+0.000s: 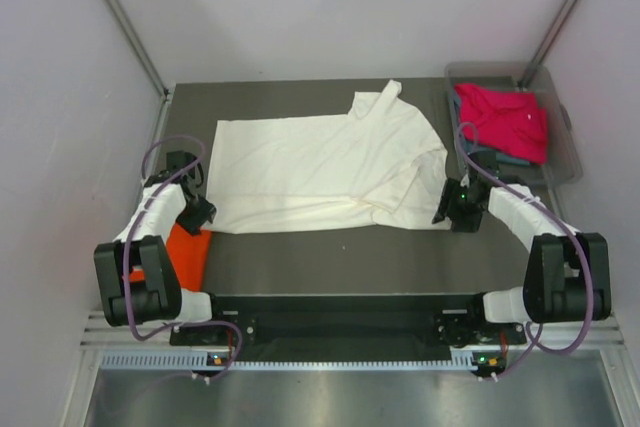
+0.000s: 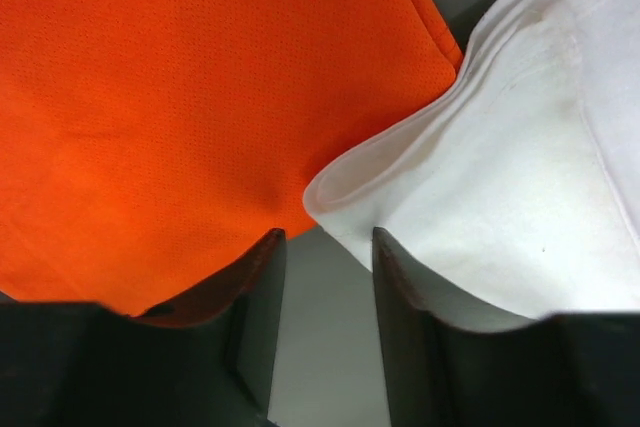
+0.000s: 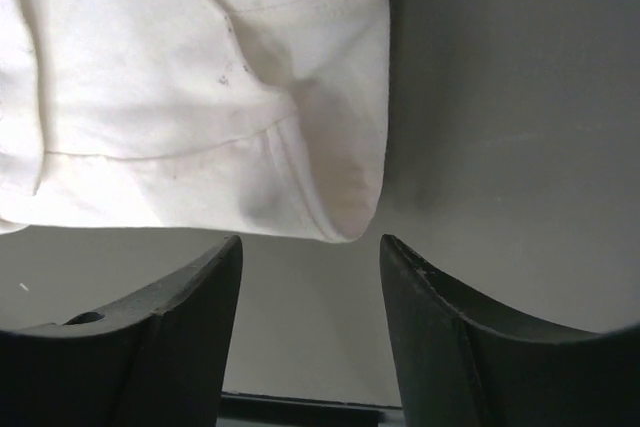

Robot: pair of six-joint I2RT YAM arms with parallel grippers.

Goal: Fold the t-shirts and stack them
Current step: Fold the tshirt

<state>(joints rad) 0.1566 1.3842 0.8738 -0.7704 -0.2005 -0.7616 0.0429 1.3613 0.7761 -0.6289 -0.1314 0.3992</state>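
While left tool (image 2: 327,239), right tool (image 3: 310,247) stood parted, empty, at cream shirt (image 1: 310,167) corners, left risked snagging adjacent orange shirt (image 2: 180,97).

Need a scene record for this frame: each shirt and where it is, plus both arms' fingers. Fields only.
cream shirt: spread mid-table, right side partly folded over
orange shirt: near-left on the table, beside the left arm
pink shirt: in the clear bin, far right
left fingers: apart, at the cream shirt's near-left corner, nothing between them
right fingers: apart, at its near-right corner, nothing between them
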